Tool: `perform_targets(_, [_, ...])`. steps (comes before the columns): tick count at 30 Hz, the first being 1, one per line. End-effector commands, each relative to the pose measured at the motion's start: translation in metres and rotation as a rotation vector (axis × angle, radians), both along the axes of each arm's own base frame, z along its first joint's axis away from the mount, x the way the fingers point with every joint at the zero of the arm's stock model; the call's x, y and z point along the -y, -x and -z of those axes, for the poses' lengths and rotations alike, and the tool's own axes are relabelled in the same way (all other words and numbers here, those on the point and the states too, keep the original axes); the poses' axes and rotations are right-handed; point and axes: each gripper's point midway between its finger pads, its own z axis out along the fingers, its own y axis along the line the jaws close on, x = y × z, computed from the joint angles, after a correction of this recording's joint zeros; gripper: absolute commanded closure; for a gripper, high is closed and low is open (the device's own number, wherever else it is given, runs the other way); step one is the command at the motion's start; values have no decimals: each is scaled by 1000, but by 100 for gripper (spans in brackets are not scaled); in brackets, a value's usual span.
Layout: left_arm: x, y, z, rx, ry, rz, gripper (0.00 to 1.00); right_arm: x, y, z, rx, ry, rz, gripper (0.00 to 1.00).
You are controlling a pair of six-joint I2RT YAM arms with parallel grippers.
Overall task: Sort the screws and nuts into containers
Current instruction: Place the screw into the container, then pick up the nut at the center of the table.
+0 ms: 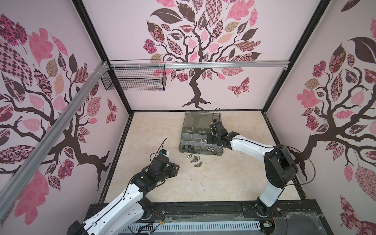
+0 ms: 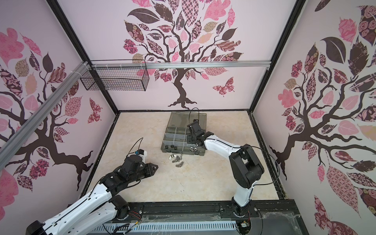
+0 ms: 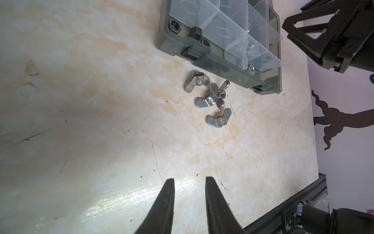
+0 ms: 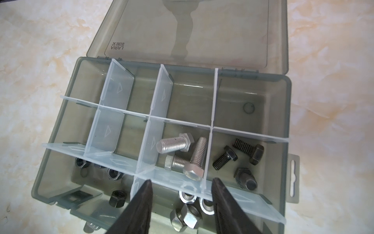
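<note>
Black fingers (image 4: 141, 206) of the right gripper (image 4: 182, 180) sit closest to the right wrist camera. They are spread wide apart with nothing between them, poised over the open organizer case (image 4: 58, 129). Directly beneath the gap, in a front-row compartment, lie silver hex nuts (image 4: 188, 218). Across a clear divider (image 4: 133, 188) in the same row are black hex nuts (image 4: 117, 199). One row further in, three silver hex bolts (image 4: 175, 144) lie piled across one another in one compartment. Three black bolts (image 4: 224, 158) lie scattered in the compartment just beside it. The smoky lid (image 4: 202, 30) lies flat open on the marbled table (image 4: 30, 60) behind the case.

The left wrist view shows the left gripper (image 3: 189, 179) with its two tips slightly parted, holding nothing, over bare table. Ahead of it, near but apart, several silver wing nuts (image 3: 210, 99) lie loose on the table. Some of them touch each other, and the group sits just beside the latch edge of the case. In both top views these wing nuts rest between the case and the robot's base. The left gripper is off to their left side, and the right arm reaches over the case's right half.
</note>
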Motion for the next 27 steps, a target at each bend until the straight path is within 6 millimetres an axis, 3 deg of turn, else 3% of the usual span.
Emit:
perform_targets(1, [-3,4,10,-12,-10,-3,70,9,11,-28,40,-23,2,47])
perform_targets(9, [-4,2,11,-5,-34,-2,70,28,50,-30,31,-52,-13,45])
perform_targets(18, [-3,-2,12,-5,-59,6,68,55,99,3,-52,-42,-13,44])
perform_targets(27, [6,-9,14,-14,-77,47,68,69,135,25,-122,-80,-7,44])
